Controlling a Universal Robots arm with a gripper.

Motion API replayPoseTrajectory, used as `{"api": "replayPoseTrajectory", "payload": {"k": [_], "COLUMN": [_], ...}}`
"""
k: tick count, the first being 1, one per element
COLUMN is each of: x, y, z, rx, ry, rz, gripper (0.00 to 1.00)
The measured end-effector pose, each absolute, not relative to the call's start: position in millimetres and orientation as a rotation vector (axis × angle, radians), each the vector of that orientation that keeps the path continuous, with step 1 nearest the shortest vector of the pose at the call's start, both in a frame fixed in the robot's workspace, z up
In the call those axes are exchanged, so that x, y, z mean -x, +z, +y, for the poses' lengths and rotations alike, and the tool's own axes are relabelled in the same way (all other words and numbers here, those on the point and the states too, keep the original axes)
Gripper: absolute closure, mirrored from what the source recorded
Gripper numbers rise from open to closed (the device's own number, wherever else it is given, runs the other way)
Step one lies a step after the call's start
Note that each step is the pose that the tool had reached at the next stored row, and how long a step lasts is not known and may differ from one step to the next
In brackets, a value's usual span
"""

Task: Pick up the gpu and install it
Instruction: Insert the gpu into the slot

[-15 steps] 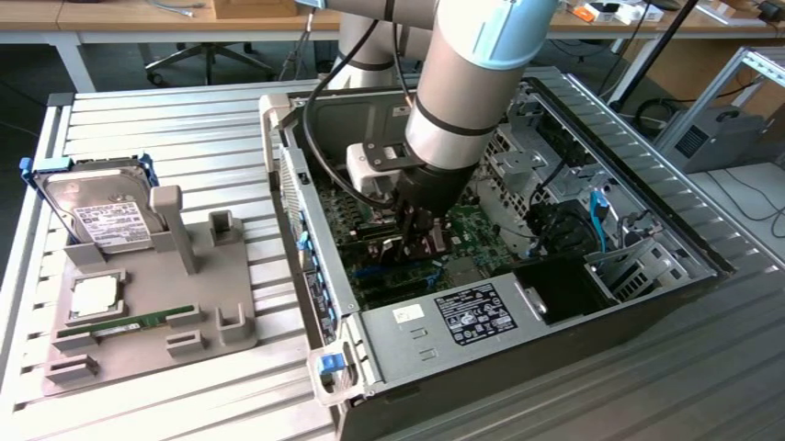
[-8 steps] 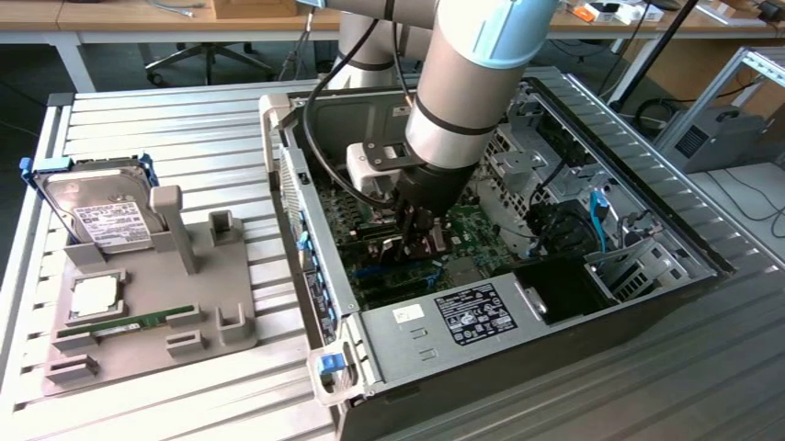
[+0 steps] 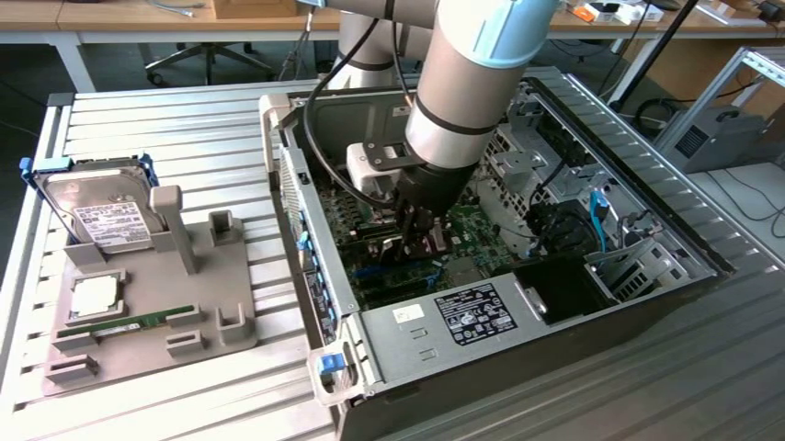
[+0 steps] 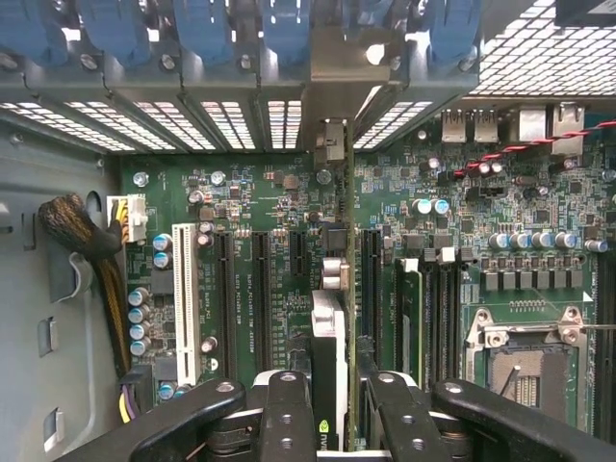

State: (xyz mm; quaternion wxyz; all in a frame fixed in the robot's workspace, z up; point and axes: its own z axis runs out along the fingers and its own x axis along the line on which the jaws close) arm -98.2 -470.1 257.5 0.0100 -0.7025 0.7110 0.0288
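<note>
Soft, even overhead light fills the exterior view: the ribbed bench point(image 3: 160, 119) is pale and bright and the shadows on it are faint. The inside of the open computer case point(image 3: 638, 175) is dimmer under the arm. In the wrist view the vent grilles point(image 4: 231, 120) glare white and the motherboard point(image 4: 260, 192) is evenly lit and crisp. Close to the lens, the dark hand point(image 4: 335, 387) and the gpu point(image 4: 327, 327) it clamps look slightly soft.

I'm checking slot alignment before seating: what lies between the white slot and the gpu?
In the wrist view, black expansion slots on the green motherboard lie between the white slot and the gpu.
</note>
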Motion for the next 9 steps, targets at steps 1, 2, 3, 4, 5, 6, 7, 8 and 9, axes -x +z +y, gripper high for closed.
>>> {"api": "replayPoseTrajectory", "payload": {"k": [1,2,3,4,5,6,7,8,9], "x": [98.2,98.2,98.3,98.3,98.2,98.2,98.2,98.2,98.3], "y": [257.6,257.6,257.7,257.7,257.8,257.8,257.7,257.7,257.6], "z": [-470.1,-470.1,-470.1,-470.1,-470.1,-470.0,-470.0,-470.1,-470.1], "rx": [2.194,2.194,2.196,2.197,2.199,2.203,2.204,2.206,2.206], "ry": [0.090,0.090,0.091,0.092,0.093,0.094,0.095,0.095,0.095], "rz": [2.219,2.217,2.215,2.213,2.211,2.205,2.203,2.202,2.202], "gripper": [0.73,0.73,0.73,0.73,0.73,0.73,0.73,0.73,0.73]}}
